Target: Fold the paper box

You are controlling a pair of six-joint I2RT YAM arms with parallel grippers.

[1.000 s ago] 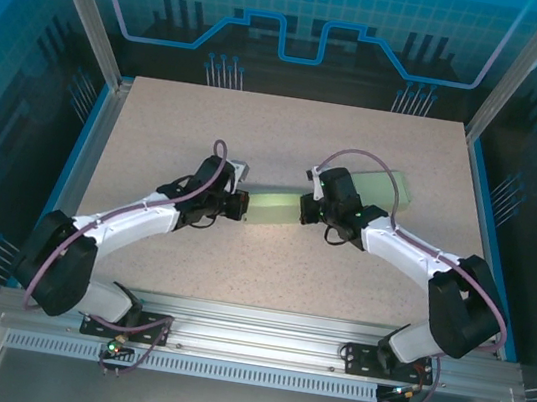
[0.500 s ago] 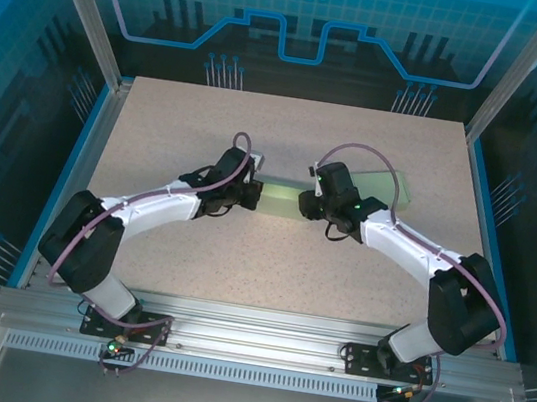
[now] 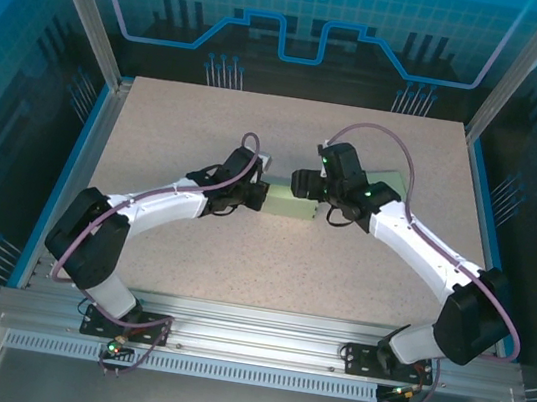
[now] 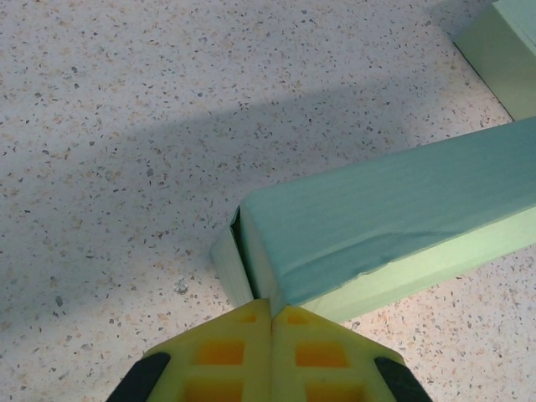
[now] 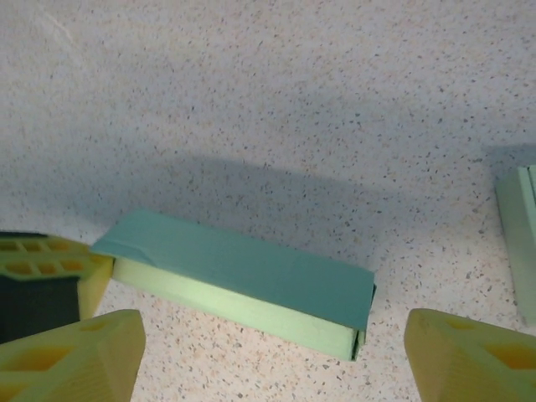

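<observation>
Left fingers [image 4: 222, 364]: pressed fully together, nothing showing between them. Their joined tips are touching the lower long edge of the paper box [image 4: 377, 218], right at its nearer end. Just past the tips, to their left, the end flap is showing a thin dark gap, so that end is not sitting fully flush.

Right fingers [image 5: 71, 356]: standing wide apart, holding nothing. The box is lying ahead of them, across the gap between the two fingers and clear of both. The end towards the right finger is also showing a small dark slit at its flap. The left fingers are meeting the opposite end, ahead of the left-hand right finger.

Box is resting flat on the speckled desk [image 5: 276, 92], long sides formed, top face closed. A second green piece [image 5: 523, 243] is lying apart, beyond the right-hand right finger.

Judgement: body is folded and the step in hand is closing the ends. The left fingers are acting as a stop. Next move probably calls for the right fingers to come in on the slit end and press that flap home, pushing along the box's length so it is not skidding sideways.
</observation>
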